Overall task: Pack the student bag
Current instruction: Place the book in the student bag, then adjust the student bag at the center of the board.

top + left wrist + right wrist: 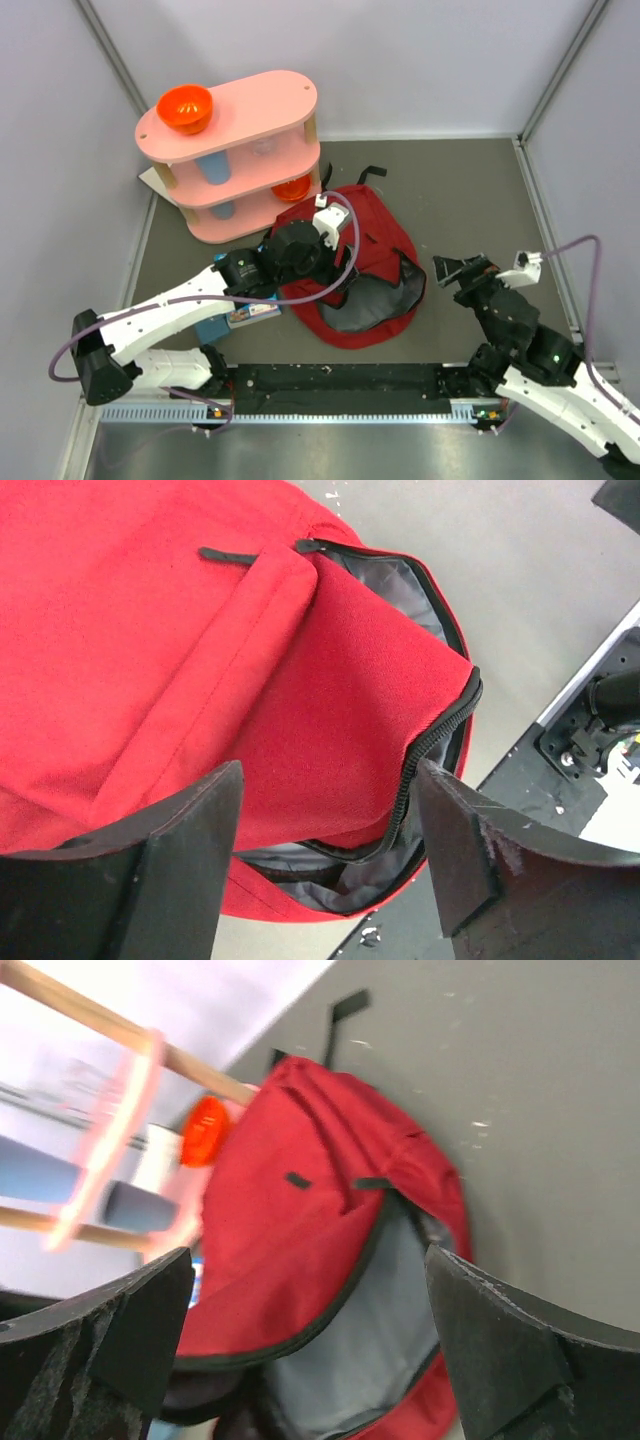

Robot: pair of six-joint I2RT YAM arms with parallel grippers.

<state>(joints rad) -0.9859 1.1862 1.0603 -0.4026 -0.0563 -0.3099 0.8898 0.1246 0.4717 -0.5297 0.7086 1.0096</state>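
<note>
Spreading across the overhead view, the grey counter [470, 190] carries a pink three-tier shelf [250, 110] toward 11 o'clock and the student bag [385, 235] at its centre. The bag lies flat, its unzipped mouth turned toward 5 o'clock and its black straps trailing off toward 12.

From above, the left arm's wrist covers the bag's 9 o'clock side and the fingers show just right of it. The left wrist view shows more: the left gripper [328, 780] hangs over the bag's red front flap with its jaws spread well apart, and no fabric is pinched between them. That view also picks out the grey lining [385, 580] and the zip teeth along the flap's edge.

The right gripper [455, 268] sits at 3 o'clock of the bag, apart from it, with its jaws wide and nothing between them. Its own camera looks straight into the open mouth, which the overhead view shows only as a dark patch.

An orange bowl [185, 108] stands on the shelf's top tier. A blue book [225, 322], seen best from above, lies under the left arm at 8 o'clock of the bag. A black zip pull [228, 555] rests on the front pocket.
</note>
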